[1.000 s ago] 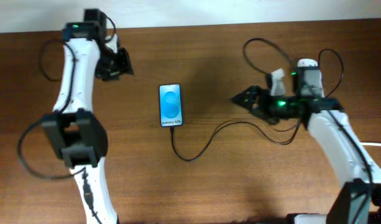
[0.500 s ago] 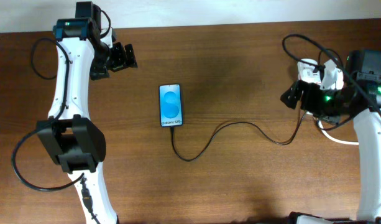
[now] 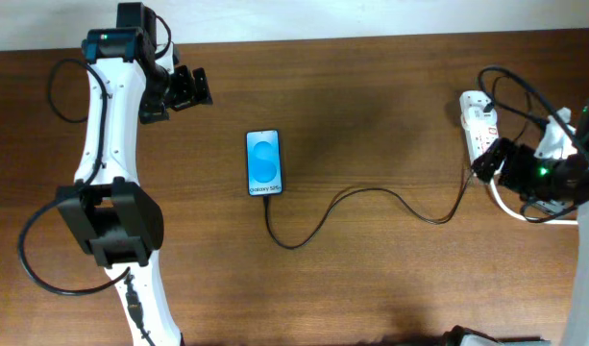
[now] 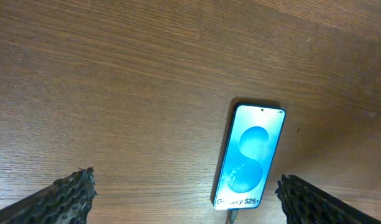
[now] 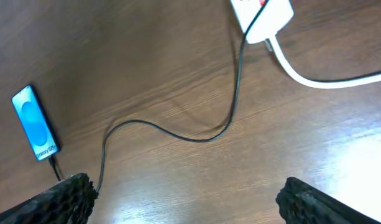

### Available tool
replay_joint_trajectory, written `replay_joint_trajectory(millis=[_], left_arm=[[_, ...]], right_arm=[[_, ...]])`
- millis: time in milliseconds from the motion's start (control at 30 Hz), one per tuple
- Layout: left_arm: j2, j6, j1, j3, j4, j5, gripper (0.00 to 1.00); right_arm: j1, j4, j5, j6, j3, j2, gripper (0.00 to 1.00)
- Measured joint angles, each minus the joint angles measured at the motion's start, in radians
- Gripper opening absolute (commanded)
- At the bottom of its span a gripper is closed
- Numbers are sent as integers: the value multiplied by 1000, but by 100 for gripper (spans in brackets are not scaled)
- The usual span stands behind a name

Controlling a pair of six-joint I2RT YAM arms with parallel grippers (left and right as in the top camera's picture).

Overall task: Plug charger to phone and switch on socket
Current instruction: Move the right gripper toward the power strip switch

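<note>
The phone (image 3: 263,162) lies flat mid-table, blue screen lit, and shows in the left wrist view (image 4: 250,157) and the right wrist view (image 5: 35,123). The thin black charger cable (image 3: 352,197) sits plugged into the phone's foot and curves right to the white socket strip (image 3: 477,123), which also shows in the right wrist view (image 5: 263,10). My left gripper (image 3: 188,88) is open and empty, up and left of the phone. My right gripper (image 3: 496,161) is open and empty, just below the socket.
The socket's thick white cord (image 5: 327,78) runs off to the right. Black arm cables loop at the table's far left (image 3: 59,91) and above the socket (image 3: 505,82). The table's back edge meets a pale wall.
My right arm has drawn back to the right, from mid-table to beside the socket, which now lies uncovered. My left arm shifted slightly earlier and now holds still.
</note>
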Motion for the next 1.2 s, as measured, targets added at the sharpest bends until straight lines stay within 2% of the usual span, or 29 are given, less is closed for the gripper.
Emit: replay_joint_trajectory(millis=[200, 267, 367, 467, 567, 633, 700, 833, 967, 1200], left_arm=[[0, 0, 0, 0, 0, 0, 99], [0, 0, 0, 0, 0, 0, 99], [0, 0, 0, 0, 0, 0, 99], [0, 0, 0, 0, 0, 0, 99], [0, 0, 0, 0, 0, 0, 99], [0, 0, 0, -1, 0, 0, 99], [0, 0, 0, -1, 0, 0, 99], [0, 0, 0, -1, 0, 0, 99], [0, 0, 0, -1, 0, 0, 99], [0, 0, 0, -1, 0, 0, 99]], right_arm=[[-107, 30, -29, -37, 0, 0, 98], [-188, 95, -76, -40, 0, 0, 98], [-367, 261, -245, -36, 11, 11, 98], [-426, 335, -313, 5, 61, 89, 98], [-436, 233, -312, 27, 241, 262, 98], [-436, 140, -288, 32, 458, 451, 98], [-436, 113, -282, 35, 541, 534, 98], [-415, 142, -251, 42, 581, 717, 98], [-335, 172, -169, 43, 581, 847, 98], [-212, 256, -26, 103, 581, 954, 98]])
